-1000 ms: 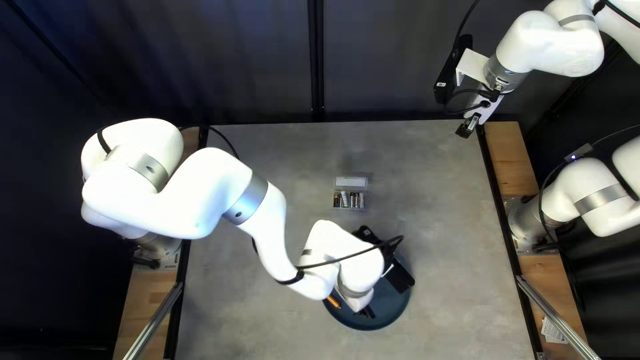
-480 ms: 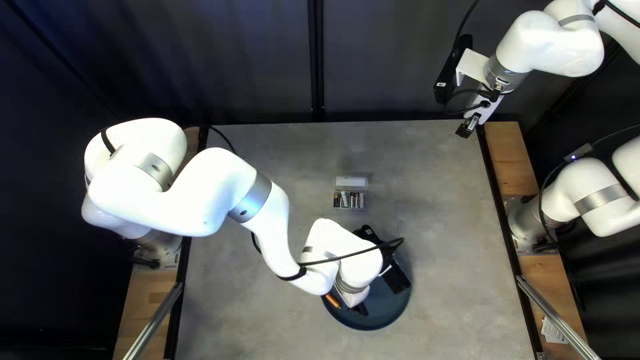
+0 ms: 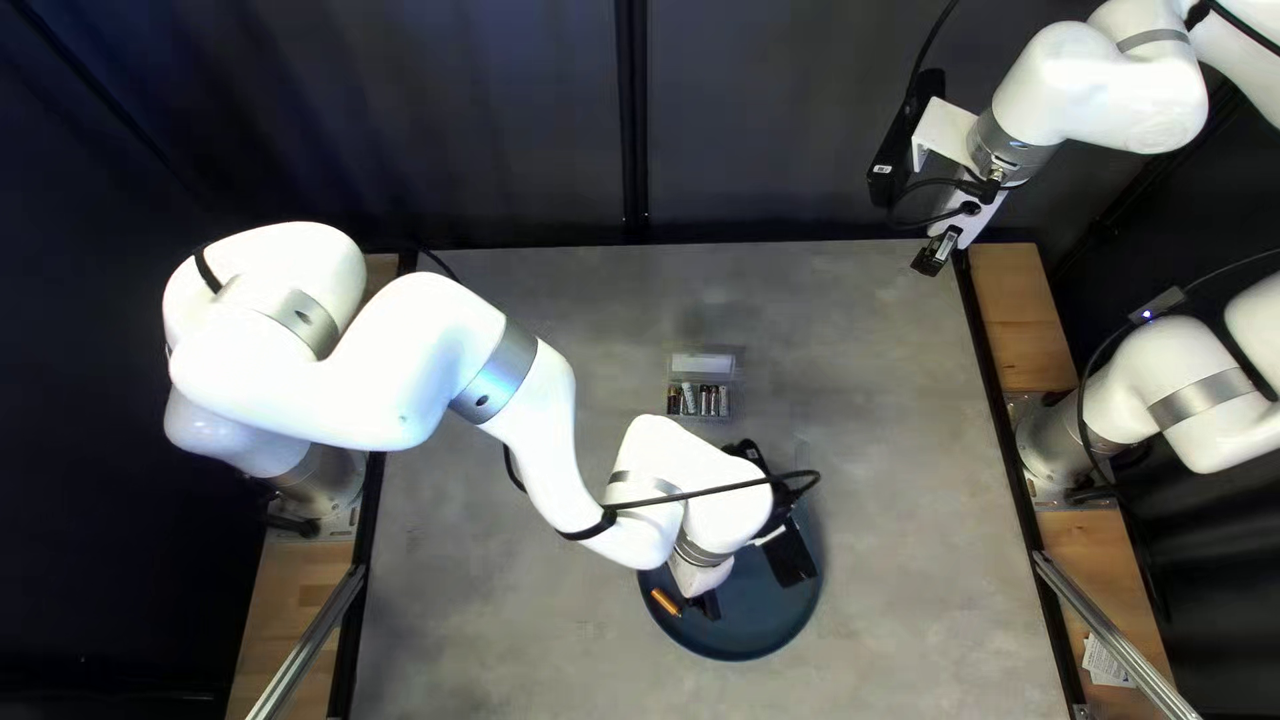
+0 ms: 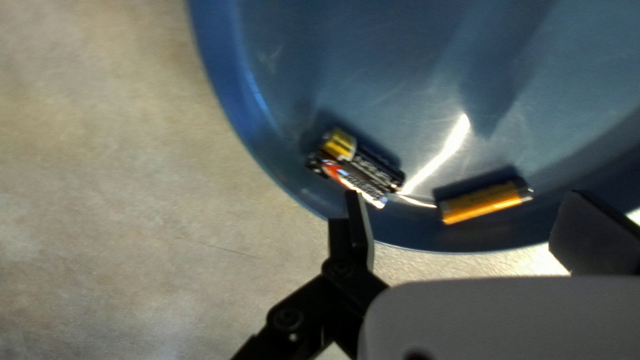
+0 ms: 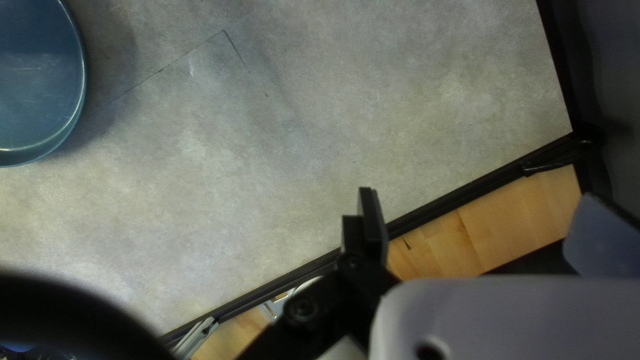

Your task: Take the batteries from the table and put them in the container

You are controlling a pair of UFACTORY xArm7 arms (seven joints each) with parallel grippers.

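Top left view: bench evenly lit, curtain dim, white left arm almost washed out by light. Left wrist view: hard white glare streak on blue tray, dark shadows along batteries. Right wrist view: soft shadow beside tray; nearby black curve blurred.

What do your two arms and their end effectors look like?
My left arm and right arm have smooth, rounded white segments with silver-grey bands and thin black external cables. My left end effector and right end effector each have two dark, flat-faced fingers, mounted on black jointed links.
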